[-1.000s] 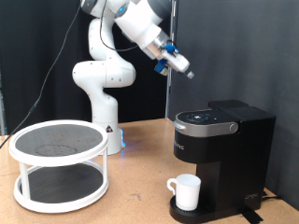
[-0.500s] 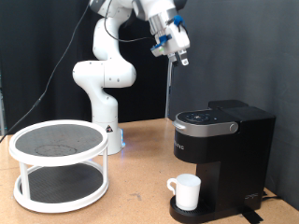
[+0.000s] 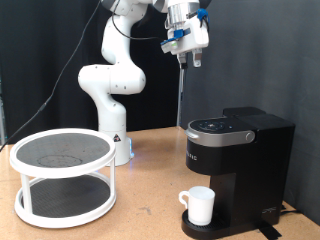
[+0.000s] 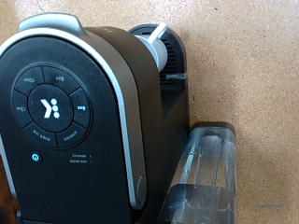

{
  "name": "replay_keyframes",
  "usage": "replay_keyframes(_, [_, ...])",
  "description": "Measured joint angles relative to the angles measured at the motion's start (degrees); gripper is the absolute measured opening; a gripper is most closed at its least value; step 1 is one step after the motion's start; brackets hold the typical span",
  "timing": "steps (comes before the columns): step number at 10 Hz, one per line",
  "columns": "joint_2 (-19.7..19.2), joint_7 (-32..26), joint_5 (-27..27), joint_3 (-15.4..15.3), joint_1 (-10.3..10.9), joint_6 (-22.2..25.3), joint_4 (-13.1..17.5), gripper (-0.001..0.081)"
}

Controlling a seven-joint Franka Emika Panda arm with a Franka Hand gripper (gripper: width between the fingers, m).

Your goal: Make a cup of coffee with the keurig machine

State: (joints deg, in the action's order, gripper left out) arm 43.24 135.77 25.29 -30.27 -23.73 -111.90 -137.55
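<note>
The black keurig machine (image 3: pixel 238 150) stands on the wooden table at the exterior view's right, with its top lid down. Its round control panel (image 4: pixel 51 105) shows lit blue symbols in the wrist view. The white cup (image 3: pixel 200 205) stands on the low drip tray under the machine's head. In the wrist view only a sliver of the cup (image 4: pixel 159 37) shows past the head. My gripper (image 3: pixel 196 60) hangs high above the machine, well clear of it, fingers pointing down. They are wide open and hold nothing. The fingers do not show in the wrist view.
A white two-tier round rack (image 3: pixel 62 175) stands at the exterior view's left. The arm's white base (image 3: pixel 112 95) is behind it. The machine's clear water tank (image 4: pixel 201 177) sits at its back. A black curtain hangs behind the table.
The gripper has risen and swung from a tilted pose to a more upright one, ending higher above the machine. The cup and the machine have not moved.
</note>
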Motion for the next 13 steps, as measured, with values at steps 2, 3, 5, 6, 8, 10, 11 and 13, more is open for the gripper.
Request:
replay_keyframes(2, [-2.92, -1.44, -1.41, -0.46, -0.19, 1.53, 2.80, 0.0734])
replay_keyframes(3, [-5.30, -1.74, -2.17, -0.65, -0.48, 1.95, 4.69, 0.0734])
replay_keyframes(5, [-10.37, -2.53, -3.63, -0.70, -1.09, 1.83, 8.17, 0.0734])
replay_keyframes(6, [-12.77, -2.65, -4.97, -0.85, -1.56, 1.18, 9.66, 0.0734])
replay_keyframes(8, [-17.26, -2.48, -8.62, -2.01, -3.02, -1.66, 12.12, 0.0734])
replay_keyframes(10, [-21.73, -0.17, -11.07, -3.76, -4.57, -3.85, 14.48, 0.0734])
replay_keyframes(11, [-23.98, 1.24, -11.98, -4.55, -5.02, -4.28, 15.73, 0.0734])
replay_keyframes(13, [-27.78, 2.23, -13.89, -5.90, -5.24, -5.20, 17.44, 0.0734])
